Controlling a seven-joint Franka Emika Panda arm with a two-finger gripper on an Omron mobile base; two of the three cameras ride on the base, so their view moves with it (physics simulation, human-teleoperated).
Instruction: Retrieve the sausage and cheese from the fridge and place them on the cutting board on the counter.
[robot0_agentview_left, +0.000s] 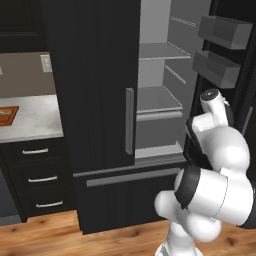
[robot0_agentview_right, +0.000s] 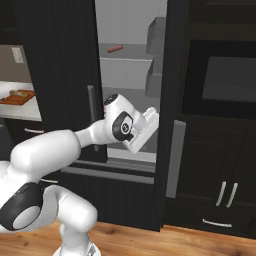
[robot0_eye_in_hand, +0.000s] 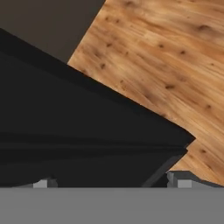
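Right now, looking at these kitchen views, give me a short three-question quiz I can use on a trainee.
1. True or false: the right-hand door of the fridge stands open.
2. Where does the sausage lie?
A. on the cutting board
B. on an upper fridge shelf
C. on the floor
3. Fill in: the cutting board rests on the ____ to the left of the fridge.

Key
1. True. The pale shelved interior shows, while the left-hand door stays shut.
2. B. In the right base view it sits on a shelf above the gripper, whose jaws stand wide apart with nothing between them.
3. Counter.
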